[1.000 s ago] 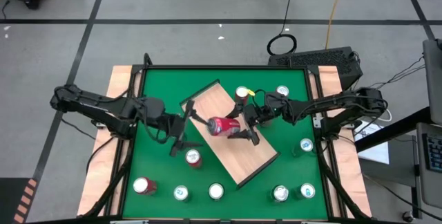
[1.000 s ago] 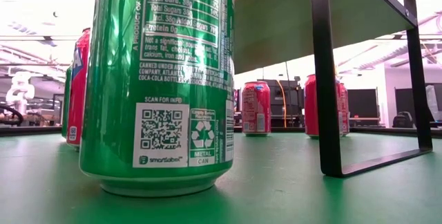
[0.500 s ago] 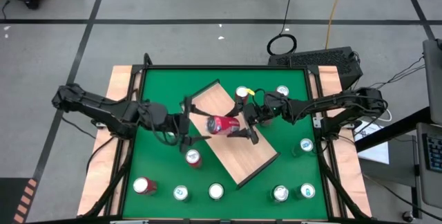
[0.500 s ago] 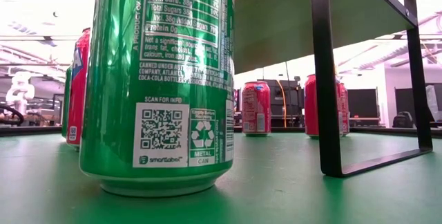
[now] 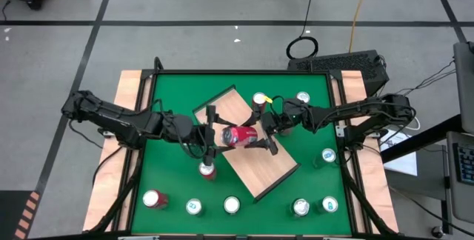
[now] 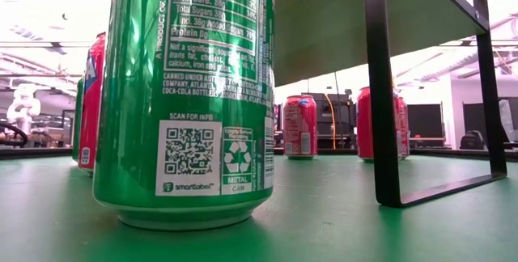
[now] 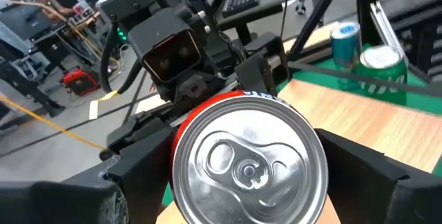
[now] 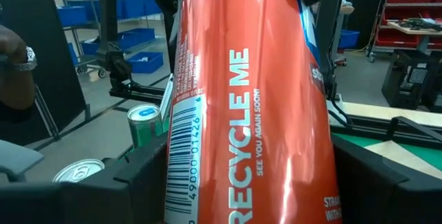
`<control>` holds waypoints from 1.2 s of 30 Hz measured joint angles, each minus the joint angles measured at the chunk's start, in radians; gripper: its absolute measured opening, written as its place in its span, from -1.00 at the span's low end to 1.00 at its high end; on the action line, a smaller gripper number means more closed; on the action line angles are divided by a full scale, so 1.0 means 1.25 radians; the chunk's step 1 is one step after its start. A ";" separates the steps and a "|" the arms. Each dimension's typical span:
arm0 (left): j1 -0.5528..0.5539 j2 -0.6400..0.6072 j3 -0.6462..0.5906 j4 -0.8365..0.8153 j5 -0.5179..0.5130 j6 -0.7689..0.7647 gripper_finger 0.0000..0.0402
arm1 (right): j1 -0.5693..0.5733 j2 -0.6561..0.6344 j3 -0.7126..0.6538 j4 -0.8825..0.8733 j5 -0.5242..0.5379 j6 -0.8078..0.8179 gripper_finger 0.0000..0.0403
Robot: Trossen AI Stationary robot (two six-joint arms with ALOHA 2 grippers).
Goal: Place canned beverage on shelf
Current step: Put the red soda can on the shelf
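A red can (image 5: 238, 135) lies level in the air above the shelf (image 5: 255, 162), a light wood board on dark legs in mid table; its underside shows in the low view (image 6: 356, 19). My right gripper (image 5: 261, 138) is shut on the can. My left gripper (image 5: 215, 132) is open at the can's other end. Its fingers stand on either side of the can's silver top (image 7: 248, 162), which faces the left wrist camera. My right gripper pinches the red can's side wall near its bottom end (image 8: 207, 182) between its two fingers. It comes level from the table's right, and the can runs on along the fingers toward the table's left. The can is lifted clear of the shelf. My left gripper's fingers (image 7: 138, 175) flank the can's top end; I cannot tell whether they touch it.
A red can (image 5: 207, 170) stands on the green table just under my left arm. Several more cans stand along the near edge (image 5: 232, 205), at the right (image 5: 328, 155) and at the far side (image 5: 302, 98). A green can (image 6: 190, 92) fills the low view.
My left gripper has moved toward the table's right edge, up to the red can, and its open fingers now stand on either side of the can's top end. My right gripper and the can have kept still.
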 joint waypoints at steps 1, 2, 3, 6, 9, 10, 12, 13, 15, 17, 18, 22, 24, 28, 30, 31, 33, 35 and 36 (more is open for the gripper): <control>0.001 0.000 0.000 0.002 0.000 -0.013 0.60 | -0.002 0.000 0.000 0.002 -0.003 0.003 0.44; 0.001 0.000 0.000 0.001 0.000 -0.021 0.59 | -0.002 0.000 0.000 0.002 -0.003 0.005 0.44; 0.001 0.000 0.000 -0.003 0.000 -0.022 0.57 | -0.002 0.000 0.000 0.001 -0.003 0.006 0.44; 0.000 0.000 0.000 -0.012 -0.002 -0.025 0.47 | -0.002 0.000 0.000 -0.001 -0.001 0.006 0.44; 0.000 0.000 0.000 -0.020 -0.004 -0.026 0.41 | -0.002 0.000 0.000 -0.002 0.004 0.006 0.46; -0.001 0.000 0.000 -0.021 -0.005 -0.027 0.40 | -0.002 0.000 0.000 -0.003 0.005 0.005 0.47; -0.001 0.000 0.000 -0.022 -0.005 -0.027 0.39 | -0.002 0.000 0.000 -0.003 0.006 0.004 0.52; -0.001 0.000 0.000 -0.023 -0.005 -0.027 0.39 | -0.002 0.000 0.000 -0.006 0.007 0.003 0.55; 0.000 0.001 0.000 -0.028 -0.006 -0.034 0.39 | -0.002 0.000 0.000 -0.016 0.014 -0.010 0.64; 0.000 0.003 0.000 -0.034 -0.005 -0.039 0.39 | -0.002 0.000 0.000 -0.019 0.024 -0.017 0.74; 0.000 0.003 -0.001 -0.036 -0.005 -0.041 0.39 | -0.002 -0.001 0.004 -0.027 0.025 -0.022 0.78; 0.000 0.003 -0.001 -0.040 -0.022 -0.083 0.38 | 0.011 -0.022 0.034 -0.131 0.083 -0.075 0.91; -0.002 0.004 -0.002 -0.039 -0.064 -0.123 0.38 | 0.025 -0.037 0.065 -0.214 0.140 -0.108 0.94; -0.001 0.004 -0.002 -0.033 -0.144 -0.216 0.38 | 0.054 -0.052 0.142 -0.365 0.277 -0.156 0.94; 0.000 0.003 -0.002 -0.029 -0.161 -0.246 0.38 | 0.064 -0.051 0.167 -0.415 0.329 -0.169 0.94; 0.000 0.003 -0.002 -0.027 -0.171 -0.263 0.38 | 0.068 -0.050 0.173 -0.428 0.347 -0.173 0.94; -0.001 0.003 -0.002 -0.022 -0.195 -0.302 0.38 | 0.074 -0.048 0.177 -0.429 0.369 -0.175 0.94; -0.002 0.003 -0.002 -0.017 -0.216 -0.328 0.38 | 0.079 -0.046 0.177 -0.428 0.383 -0.173 0.94; -0.001 0.003 -0.002 -0.011 -0.218 -0.340 0.38 | 0.081 -0.046 0.177 -0.426 0.392 -0.171 0.94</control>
